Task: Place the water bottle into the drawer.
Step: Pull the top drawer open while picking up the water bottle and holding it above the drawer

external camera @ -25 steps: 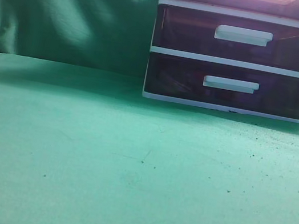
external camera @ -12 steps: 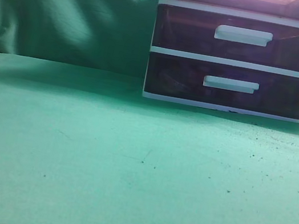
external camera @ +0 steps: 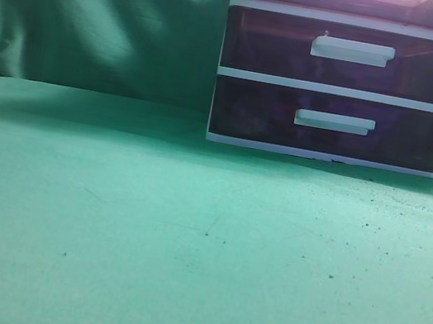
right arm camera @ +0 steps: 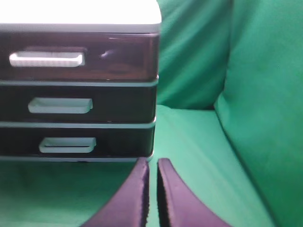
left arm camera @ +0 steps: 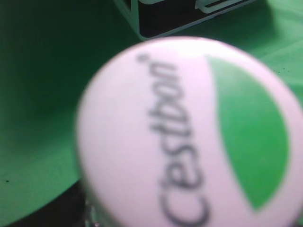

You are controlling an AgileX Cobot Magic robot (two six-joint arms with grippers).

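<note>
The water bottle shows only as its white cap (left arm camera: 189, 132) with a green patch and dark lettering, filling the left wrist view close to the camera, above the green cloth. My left gripper's fingers are hidden behind the cap; the bottle hangs off the table in its grip. The drawer (right arm camera: 80, 56), topmost of three, dark translucent with a white bar handle (right arm camera: 46, 59), looks closed; its lower strip shows at the top edge of the exterior view (external camera: 358, 1). My right gripper (right arm camera: 152, 163) is shut and empty, in front of the unit's right corner. Neither arm shows in the exterior view.
The white-framed drawer unit (external camera: 338, 91) stands at the back right on the green cloth table (external camera: 186, 241); its two lower drawers are closed. Its bottom corner shows in the left wrist view (left arm camera: 180, 14). Green cloth hangs behind (external camera: 100, 15) and beside the unit (right arm camera: 265, 94).
</note>
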